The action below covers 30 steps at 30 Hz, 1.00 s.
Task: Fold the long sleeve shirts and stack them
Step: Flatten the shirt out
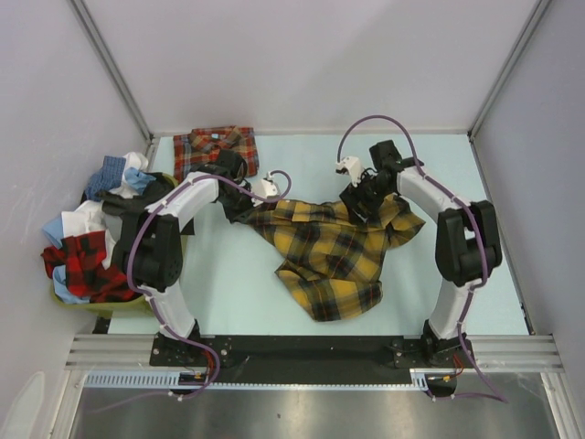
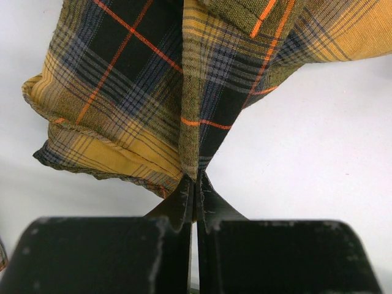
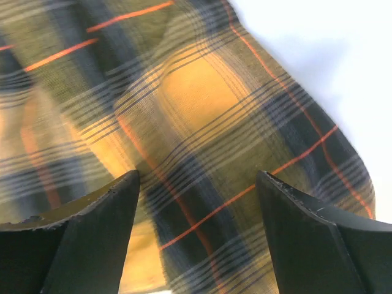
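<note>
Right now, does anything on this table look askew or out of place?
The yellow-and-black plaid flannel shirt lies crumpled and skewed mid-table, one edge pinched in the shut left hand, the open right hand over its other side. The red-orange plaid shirt sits folded at the far edge.

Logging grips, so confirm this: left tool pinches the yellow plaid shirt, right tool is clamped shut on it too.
Not the right tool: the right wrist view shows it open over the yellow plaid shirt, clamping nothing. The left tool does pinch the shirt.
</note>
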Available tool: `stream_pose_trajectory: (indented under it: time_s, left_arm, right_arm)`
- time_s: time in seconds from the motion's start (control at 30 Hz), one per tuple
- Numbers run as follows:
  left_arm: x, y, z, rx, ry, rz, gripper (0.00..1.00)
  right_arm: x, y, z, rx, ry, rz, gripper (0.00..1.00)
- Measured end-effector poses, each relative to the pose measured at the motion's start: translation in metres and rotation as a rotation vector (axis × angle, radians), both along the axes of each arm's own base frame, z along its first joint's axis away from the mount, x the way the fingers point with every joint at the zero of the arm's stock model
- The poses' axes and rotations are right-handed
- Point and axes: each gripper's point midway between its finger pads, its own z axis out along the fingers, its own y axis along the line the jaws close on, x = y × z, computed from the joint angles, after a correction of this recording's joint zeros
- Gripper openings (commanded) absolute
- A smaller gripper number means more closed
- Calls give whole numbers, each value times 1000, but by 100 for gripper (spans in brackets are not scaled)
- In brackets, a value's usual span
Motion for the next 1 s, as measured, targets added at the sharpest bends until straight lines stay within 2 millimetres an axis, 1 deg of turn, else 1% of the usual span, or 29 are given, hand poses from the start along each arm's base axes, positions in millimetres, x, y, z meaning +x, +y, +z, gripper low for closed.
stream_pose_trajectory:
  time_s: [0.07, 0.1, 0.13, 0.17, 0.2, 0.27, 0.33, 0.37, 0.4, 0.43, 0.47, 0.5, 0.53, 0.57, 0.6, 0.63, 0.67, 0.7, 0.73, 0.8, 0.83, 0.87, 0.97, 1.0]
  left_arm:
    - [0, 0, 0, 0, 0, 0, 0]
    - [0, 0, 0, 0, 0, 1, 0]
    - [0, 0, 0, 0, -1, 1, 0]
    - [0, 0, 0, 0, -1, 1, 0]
    - [0, 0, 0, 0, -1, 1, 0]
    - [1, 0, 0, 0, -2, 1, 0]
    - [1, 0, 0, 2, -4, 1, 0]
    - [1, 0, 0, 2, -5, 1, 0]
    - [1, 1, 0, 4, -6, 2, 0]
    - [2, 1, 0, 4, -8, 3, 0]
    - [2, 1, 0, 5, -8, 4, 0]
    - [2, 1, 0, 5, -8, 5, 0]
    - [2, 1, 0, 5, -6, 10, 0]
    - [2, 1, 0, 5, -6, 11, 0]
    - [2, 1, 0, 4, -5, 13, 0]
    - [2, 1, 0, 3, -3, 18, 0]
    - [2, 1, 0, 3, -3, 19, 0]
    - [2, 1, 0, 3, -1, 21, 0]
    - [2, 1, 1, 1, 0, 27, 0]
    - [4, 0, 3, -3, -1, 37, 0]
    - [5, 0, 5, -5, -2, 43, 0]
    - [6, 0, 6, -7, -4, 46, 0]
    - [6, 0, 7, -11, -2, 58, 0]
    - [6, 0, 6, -10, 3, 61, 0]
  right_arm:
    - [6, 0, -10, -11, 16, 5, 55]
    - [9, 0, -15, -14, 23, 7, 29]
    - [11, 0, -18, -17, 31, 7, 19]
    - [14, -2, -21, -19, 38, 2, 4]
    - [17, -2, -21, -12, 52, -14, 0]
    - [25, -3, -16, 16, 64, -42, 0]
    - [43, -10, -1, 68, 60, -107, 0]
    - [56, -16, 12, 110, 50, -149, 0]
    - [75, -26, 30, 161, 19, -205, 0]
    - [90, -36, 43, 201, -3, -255, 0]
    - [105, -49, 59, 253, -30, -318, 8]
    - [122, -65, 76, 310, -62, -390, 31]
    - [137, -83, 89, 367, -85, -465, 51]
    - [147, -98, 97, 403, -96, -524, 74]
    - [154, -114, 100, 428, -97, -573, 76]
    - [158, -123, 100, 442, -90, -607, 77]
    - [160, -130, 97, 449, -80, -626, 77]
    - [157, -134, 91, 457, -52, -642, 77]
    - [153, -133, 84, 466, -16, -651, 77]
    - [139, -140, 69, 487, 65, -674, 72]
    - [129, -146, 59, 501, 111, -688, 70]
    - [118, -155, 49, 507, 158, -715, 66]
    - [79, -193, 11, 519, 301, -836, 59]
    - [65, -205, -1, 521, 348, -881, 59]
